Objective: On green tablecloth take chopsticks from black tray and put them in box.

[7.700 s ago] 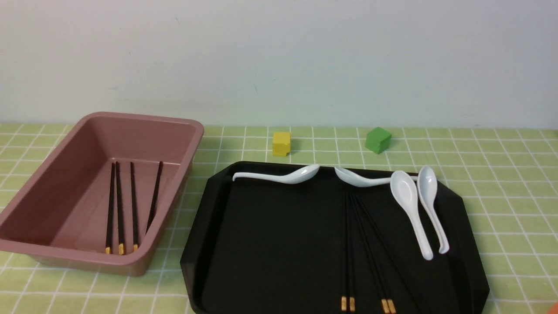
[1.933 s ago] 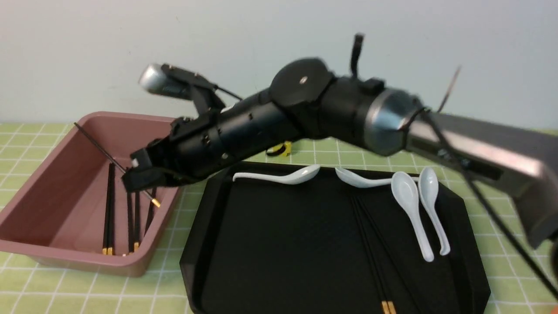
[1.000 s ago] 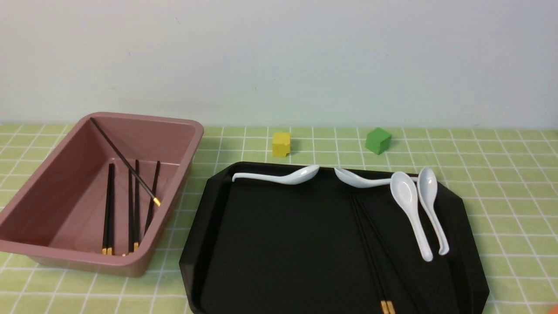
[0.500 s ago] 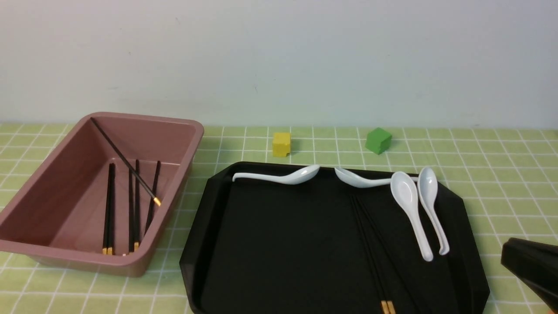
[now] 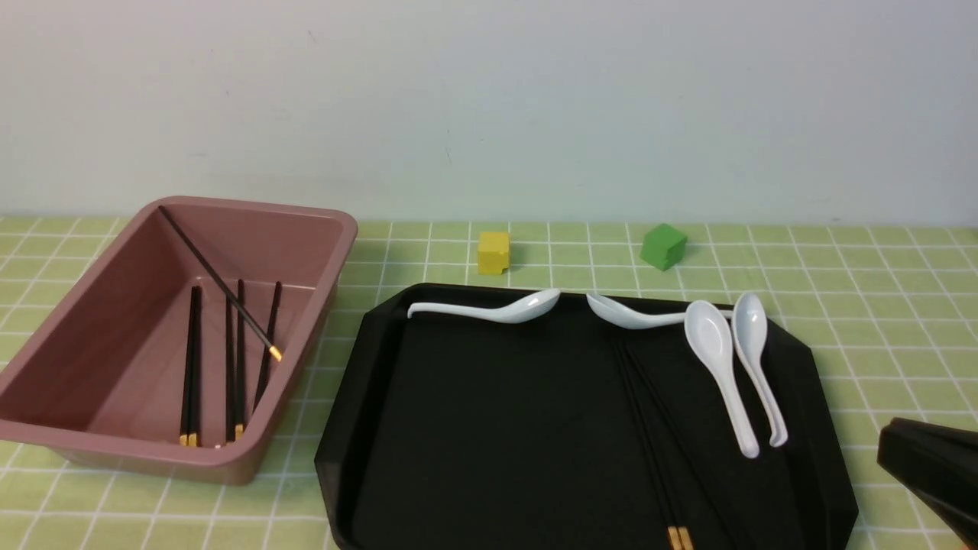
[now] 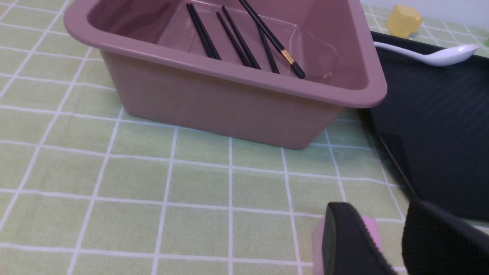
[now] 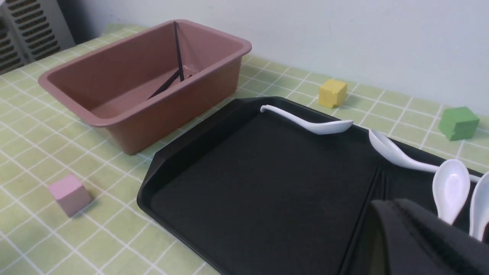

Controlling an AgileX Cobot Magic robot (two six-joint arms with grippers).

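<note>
The pinkish-brown box [image 5: 306, 221] stands at the left on the green tablecloth [image 5: 879, 305]. It holds several black chopsticks [image 5: 237, 359], one of them leaning up into its far corner. They also show in the left wrist view [image 6: 233, 40]. More chopsticks [image 5: 649, 435] lie on the black tray [image 5: 458, 428], their gold bands at the near edge. My right gripper [image 5: 890, 451] is shut and empty, high beside the tray's right rim. In its own view [image 7: 397, 208] its tips hang over those chopsticks [image 7: 379, 183]. My left gripper [image 6: 386, 236] is open and empty above the cloth, near the box's near corner.
Several white spoons [image 5: 718, 367] lie along the tray's far and right side. A yellow cube [image 5: 493, 252] and a green cube [image 5: 662, 245] sit behind the tray. A pink cube [image 7: 70, 194] lies on the cloth near the tray's left corner, just behind my left fingers [image 6: 344, 236].
My right arm released a chopstick into the box, where it leans, and pulled back. The right gripper came into view at the lower right and has held still for the last half second.
</note>
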